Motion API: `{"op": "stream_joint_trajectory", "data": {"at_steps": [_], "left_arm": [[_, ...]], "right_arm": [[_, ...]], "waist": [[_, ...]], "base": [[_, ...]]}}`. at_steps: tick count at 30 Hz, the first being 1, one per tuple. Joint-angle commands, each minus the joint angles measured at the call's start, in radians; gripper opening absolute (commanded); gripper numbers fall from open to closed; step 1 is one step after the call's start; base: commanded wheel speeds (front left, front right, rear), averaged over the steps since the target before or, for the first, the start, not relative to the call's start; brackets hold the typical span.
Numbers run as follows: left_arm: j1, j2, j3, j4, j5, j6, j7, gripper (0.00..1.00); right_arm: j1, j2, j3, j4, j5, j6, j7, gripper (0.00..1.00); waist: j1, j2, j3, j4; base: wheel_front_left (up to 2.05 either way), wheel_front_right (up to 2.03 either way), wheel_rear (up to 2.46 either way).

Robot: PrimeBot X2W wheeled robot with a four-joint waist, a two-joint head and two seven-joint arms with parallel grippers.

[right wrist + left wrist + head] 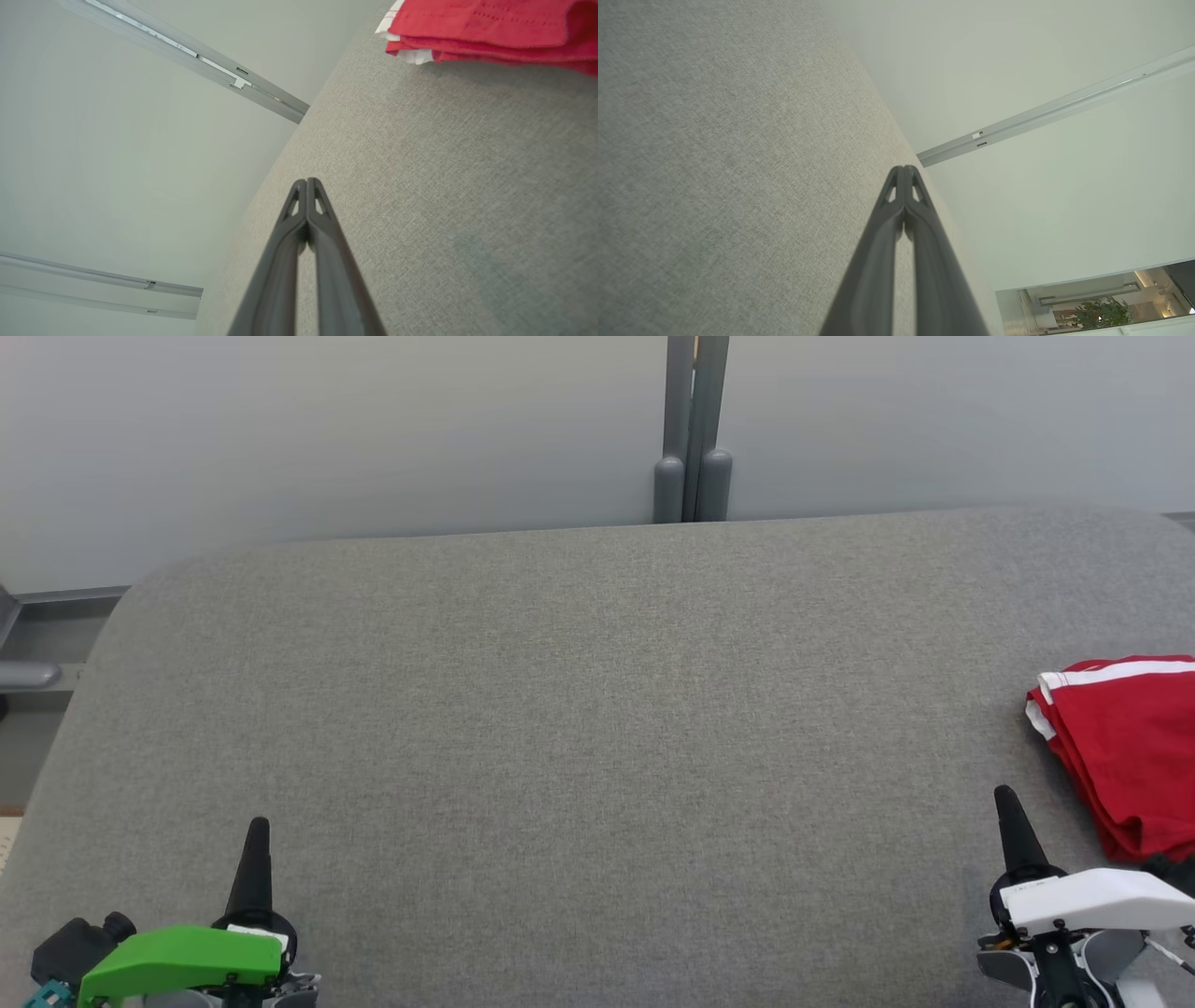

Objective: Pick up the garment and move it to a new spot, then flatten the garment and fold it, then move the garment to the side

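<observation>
A: An office?
B: Seems so: pale partition panels (327, 429) joined by a grey post (693, 429) beyond the far edge of the grey fabric tabletop (560, 663) (a potted plant (1104, 312) in a lit room, too).

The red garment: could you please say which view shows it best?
The head view: the red garment lies folded on the right of the grey surface, cut by the frame edge. The right wrist view catches its stacked layers up close.

Grey fabric surface (560, 709), folded red garment (1130, 747) at its right edge
</observation>
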Motion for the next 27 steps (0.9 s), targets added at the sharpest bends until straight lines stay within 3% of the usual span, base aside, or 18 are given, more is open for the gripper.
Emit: {"op": "stream_joint_trajectory", "data": {"at_steps": [1, 27], "left_arm": [[-0.026, 0.001, 0.01, -0.013, -0.029, -0.006, 0.007, 0.0], [-0.049, -0.019, 0.045, -0.026, -0.224, -0.008, 0.067, 0.0]], "right_arm": [[-0.024, -0.007, 0.003, -0.013, 0.036, 0.001, 0.007, 0.0], [-0.04, -0.011, 0.025, -0.03, 0.307, 0.0, 0.065, 0.0]], "waist": [[0.0, 0.0, 0.0, -0.001], [0.0, 0.0, 0.008, -0.014]], "base": [[0.0, 0.0, 0.0], [0.0, 0.0, 0.0]]}}
